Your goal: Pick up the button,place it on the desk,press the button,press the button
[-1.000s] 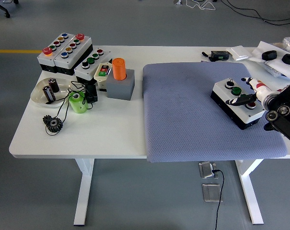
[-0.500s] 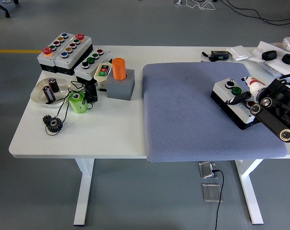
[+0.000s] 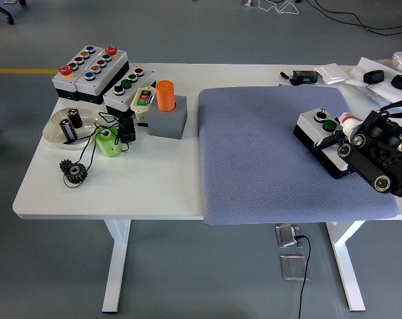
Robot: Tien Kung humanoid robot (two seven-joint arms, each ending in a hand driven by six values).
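The button box [image 3: 324, 141] sits on the grey mat [image 3: 280, 156] at the bench's [image 3: 121, 186] right side, flat so its buttons face up for pressing. The right hand [image 3: 360, 143] covers its right end; whether its fingers are open or closed cannot be told

Right arm in from three o'clock, left arm out of view

The robot's black jointed right arm [image 3: 387, 163] enters from the picture's right edge at about four o'clock and reaches toward nine o'clock. Its black two-fingered right hand [image 3: 340, 137] sits at the arm's front end, with one dark finger [image 3: 331, 139] stretched forward and angled down; how the other finger stands cannot be made out.
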